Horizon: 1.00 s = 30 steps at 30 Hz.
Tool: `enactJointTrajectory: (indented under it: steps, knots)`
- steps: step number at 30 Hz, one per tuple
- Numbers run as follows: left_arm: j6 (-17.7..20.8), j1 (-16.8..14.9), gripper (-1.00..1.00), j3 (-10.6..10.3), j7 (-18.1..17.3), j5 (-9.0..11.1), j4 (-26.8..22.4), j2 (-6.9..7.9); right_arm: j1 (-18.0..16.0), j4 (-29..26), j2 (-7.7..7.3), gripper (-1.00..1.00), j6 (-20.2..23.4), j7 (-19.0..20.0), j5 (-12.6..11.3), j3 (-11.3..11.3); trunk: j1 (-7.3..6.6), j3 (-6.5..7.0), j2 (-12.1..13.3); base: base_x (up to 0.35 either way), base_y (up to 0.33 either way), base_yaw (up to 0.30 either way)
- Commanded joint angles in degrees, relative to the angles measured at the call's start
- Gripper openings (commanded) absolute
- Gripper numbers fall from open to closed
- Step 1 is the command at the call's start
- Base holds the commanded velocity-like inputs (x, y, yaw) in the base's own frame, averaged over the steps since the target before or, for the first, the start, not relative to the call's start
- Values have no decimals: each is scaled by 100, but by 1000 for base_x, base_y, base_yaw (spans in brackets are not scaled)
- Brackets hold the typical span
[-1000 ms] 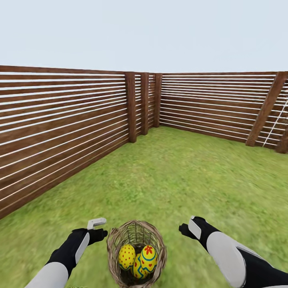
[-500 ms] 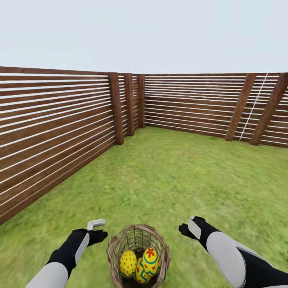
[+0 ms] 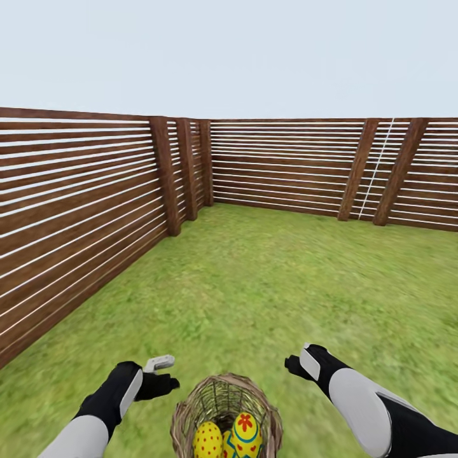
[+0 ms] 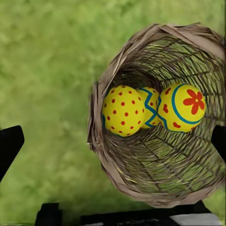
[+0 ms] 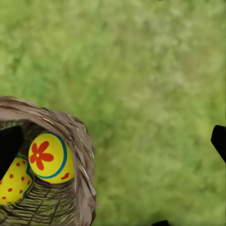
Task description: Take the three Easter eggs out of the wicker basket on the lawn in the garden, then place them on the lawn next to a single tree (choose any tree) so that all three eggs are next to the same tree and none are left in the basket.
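The wicker basket (image 3: pixel 224 407) sits on the lawn (image 3: pixel 267 286) at the bottom of the head view, between my two arms. It holds three yellow Easter eggs: a red-dotted one (image 4: pixel 123 110), a blue-zigzag one (image 4: pixel 149 104) and a flowered one (image 4: pixel 183 107). My left gripper (image 3: pixel 165 376) hovers open just left of the basket rim, with its fingers (image 4: pixel 10 143) spread wide. Right of the basket, a little apart from it, my right gripper (image 3: pixel 296 364) is open and empty. The right wrist view catches the flowered egg (image 5: pixel 49 157) and the basket rim (image 5: pixel 81 141). The tree is out of view.
A brown slat fence (image 3: pixel 76 216) runs along the left and meets a back fence (image 3: pixel 286 165) in a corner with thick posts (image 3: pixel 164 175). Slanted braces (image 3: pixel 356 168) lean on the back fence. Open grass stretches ahead and to the right.
The head view has swung right, so the fence corner slid left. The basket now lies lower in the view. My left gripper has edged nearer to the basket rim; the right arm holds its place.
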Motion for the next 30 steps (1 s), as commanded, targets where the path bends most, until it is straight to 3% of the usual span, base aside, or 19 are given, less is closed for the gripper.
enactJointTrajectory:
  steps: [1, 5, 8, 12, 30]
  knots:
    - [138, -4, 100, -205, -30, 18, -1, -12, -2, -15, 3, 100, 28, -4, 43, -41, 1, -6, -3, 52, 53, -14]
    - [228, -5, 100, -812, -52, 34, 7, -8, -1, -17, 0, 100, 22, 24, 46, -39, 1, -6, -3, 22, 22, -6]
    - [240, -5, 100, -1004, -57, 44, 1, -12, -2, -27, 3, 100, 22, 22, 46, -39, 1, -5, -3, 5, 5, -1]
    - [248, -5, 100, -1049, -70, 63, -20, -3, -2, -40, 16, 100, 33, 19, 47, -39, 1, -5, -3, 1, 1, 0]
    - [245, -5, 100, -1053, -25, 61, 12, -83, -2, -195, 25, 100, 55, 7, 58, -39, 396, -329, -725, 0, 0, 0]
